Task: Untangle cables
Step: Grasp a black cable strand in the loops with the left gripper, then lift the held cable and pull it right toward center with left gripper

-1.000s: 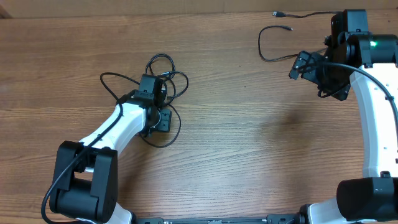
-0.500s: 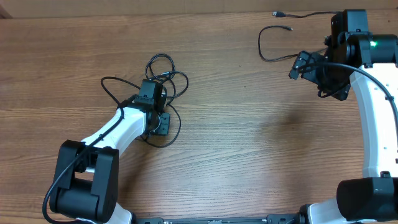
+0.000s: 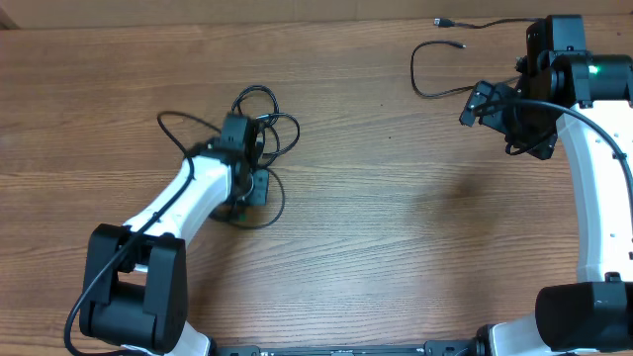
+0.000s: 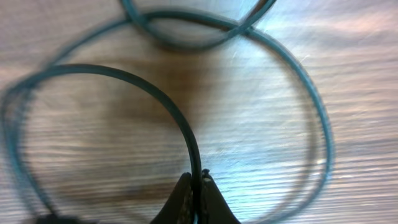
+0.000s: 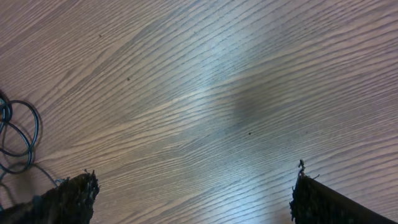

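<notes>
Cables lie in two places on the wooden table point(image 3: 376, 218). On the left half sits a cable tangle point(image 3: 269, 127), a loose knot of thin black loops crossing one another, with one curving down beside the arm. The left gripper point(image 3: 237, 138) is right over this tangle, and its white arm reaches up to it from the near-left corner.

In the left wrist view the left gripper point(image 4: 196, 190) has its two fingers pressed together, pinching a black strand point(image 4: 163, 99) that rises from between the tips and arcs away to the left. Behind it a second loop point(image 4: 324, 118), blurred and bluish in this light, rings the scene and crosses another strand near the top edge. All of it lies on or just above the wood; which of the two cannot be told.

At the far right, a loose cable point(image 3: 414, 71) curls in an open hook, its small plug end pointing right. Another cable point(image 3: 485, 26) runs along the top edge with a plug at its left end. The right gripper point(image 3: 485, 104) hangs near the loose cable's lower end. In the right wrist view the right gripper point(image 5: 193, 190) is spread wide with only bare wood between the fingers, and a few cable loops point(image 5: 28, 134) show at the left edge.
</notes>
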Controlling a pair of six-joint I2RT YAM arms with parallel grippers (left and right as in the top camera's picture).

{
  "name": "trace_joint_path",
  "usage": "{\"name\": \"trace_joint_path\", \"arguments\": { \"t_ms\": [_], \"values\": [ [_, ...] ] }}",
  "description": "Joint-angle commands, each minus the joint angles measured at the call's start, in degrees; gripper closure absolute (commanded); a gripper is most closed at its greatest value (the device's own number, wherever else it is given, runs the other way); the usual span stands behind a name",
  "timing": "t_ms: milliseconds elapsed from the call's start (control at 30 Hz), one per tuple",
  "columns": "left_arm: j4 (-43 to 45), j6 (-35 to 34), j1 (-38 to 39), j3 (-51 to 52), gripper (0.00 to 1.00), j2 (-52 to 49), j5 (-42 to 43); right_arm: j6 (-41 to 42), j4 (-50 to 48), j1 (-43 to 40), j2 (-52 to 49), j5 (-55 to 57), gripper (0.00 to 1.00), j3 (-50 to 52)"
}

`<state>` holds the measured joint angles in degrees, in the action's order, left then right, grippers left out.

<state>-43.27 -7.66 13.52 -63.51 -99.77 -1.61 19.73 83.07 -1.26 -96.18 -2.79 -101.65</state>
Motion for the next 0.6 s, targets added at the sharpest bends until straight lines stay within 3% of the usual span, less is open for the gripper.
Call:
{"name": "trace_joint_path", "arguments": {
  "t_ms": [0, 300, 567],
  "values": [
    [-4.04, -1.38, 0.37, -8.92, 0.96, -0.07, 3.82, 0.44, -0.31, -0.11, 0.92, -0.31, 0.0, 0.0],
    [-22.91, -2.01, 0.37, -34.86, 0.96, 0.13, 16.57, 0.44, -0.31, -0.11, 0.92, -0.31, 0.0, 0.0],
    [-30.97, -4.81, 0.44, -47.95, 0.96, 0.15, 33.66, 0.44, -0.31, -0.11, 0.92, -0.31, 0.0, 0.0]
  ]
}}
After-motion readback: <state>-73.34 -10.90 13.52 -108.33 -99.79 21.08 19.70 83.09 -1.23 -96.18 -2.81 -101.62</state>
